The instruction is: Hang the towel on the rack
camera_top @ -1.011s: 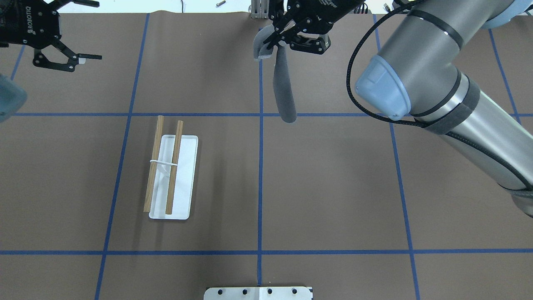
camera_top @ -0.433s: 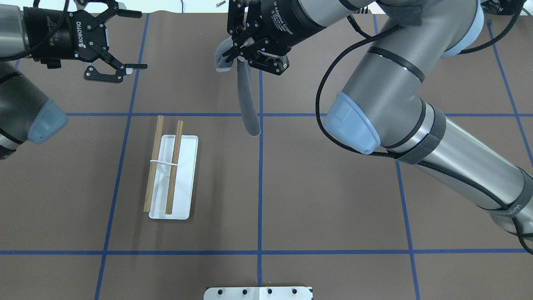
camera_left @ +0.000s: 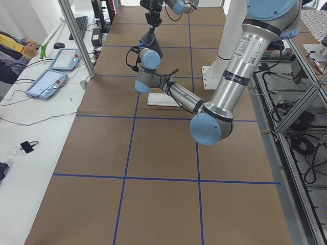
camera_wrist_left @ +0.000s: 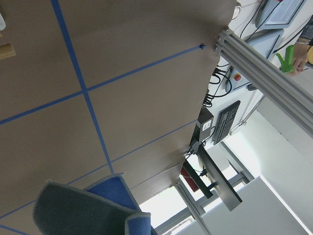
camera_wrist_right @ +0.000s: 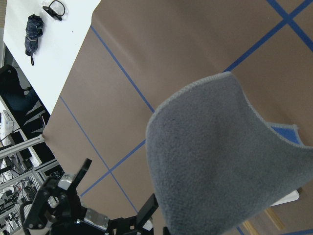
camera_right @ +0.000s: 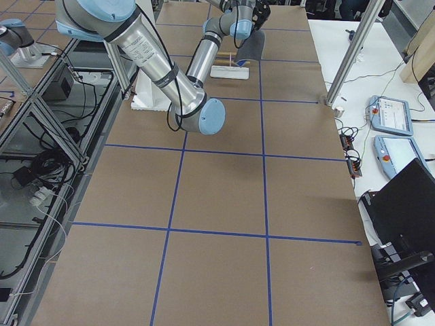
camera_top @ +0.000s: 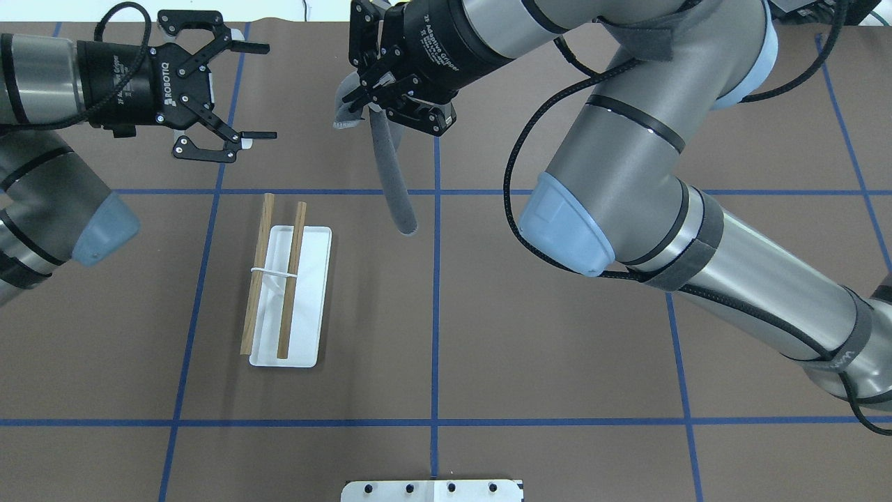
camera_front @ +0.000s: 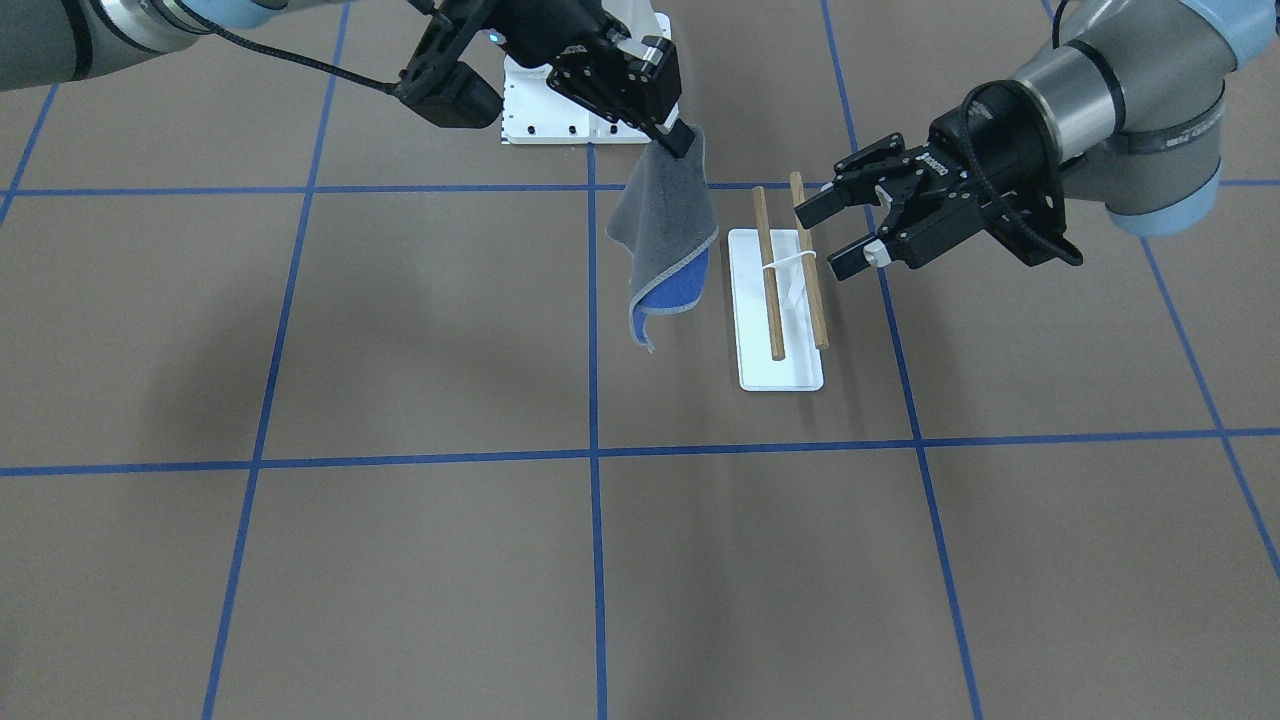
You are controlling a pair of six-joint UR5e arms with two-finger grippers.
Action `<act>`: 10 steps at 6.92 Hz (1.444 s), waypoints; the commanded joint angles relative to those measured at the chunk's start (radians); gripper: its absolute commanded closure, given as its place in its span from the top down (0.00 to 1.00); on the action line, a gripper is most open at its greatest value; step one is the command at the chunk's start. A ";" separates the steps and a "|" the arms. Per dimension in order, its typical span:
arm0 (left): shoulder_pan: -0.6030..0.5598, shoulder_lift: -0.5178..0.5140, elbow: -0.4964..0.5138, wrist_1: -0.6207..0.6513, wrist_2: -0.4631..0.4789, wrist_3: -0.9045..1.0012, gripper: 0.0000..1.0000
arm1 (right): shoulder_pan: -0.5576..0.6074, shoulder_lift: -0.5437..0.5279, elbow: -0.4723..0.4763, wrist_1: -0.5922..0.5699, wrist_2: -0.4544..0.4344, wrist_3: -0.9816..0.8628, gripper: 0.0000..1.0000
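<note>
The towel (camera_top: 391, 178) (camera_front: 665, 230), grey with a blue inner face, hangs in the air from one corner. My right gripper (camera_top: 369, 104) (camera_front: 680, 140) is shut on that corner. The towel fills part of the right wrist view (camera_wrist_right: 220, 161) and shows low in the left wrist view (camera_wrist_left: 83, 210). The rack (camera_top: 306, 293) (camera_front: 780, 370) stands on the table with a white base and two wooden dowels (camera_top: 293, 279). The towel hangs beside the rack, apart from it. My left gripper (camera_top: 265, 90) (camera_front: 825, 240) is open and holds nothing, above the table on the rack's other side.
A white bolted pedestal (camera_top: 432, 490) (camera_front: 560, 110) sits at the robot's edge of the brown, blue-taped table. The right arm's long links (camera_top: 627, 174) span the table's right half. A person's arm (camera_left: 13, 51) and tablets (camera_left: 48, 81) lie on the side bench.
My right gripper carried the hanging towel left, toward the rack. My left gripper swung in from the left edge toward the rack, still open.
</note>
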 commanded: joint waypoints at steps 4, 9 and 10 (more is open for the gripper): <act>0.105 -0.017 -0.006 -0.068 0.129 -0.035 0.98 | -0.035 0.007 -0.006 0.052 -0.054 0.041 0.00; 0.123 -0.025 -0.009 -0.105 0.175 -0.034 0.88 | -0.040 0.010 -0.005 0.064 -0.054 0.047 0.00; 0.123 -0.025 -0.010 -0.107 0.188 -0.035 0.64 | -0.040 0.010 -0.005 0.064 -0.054 0.047 0.00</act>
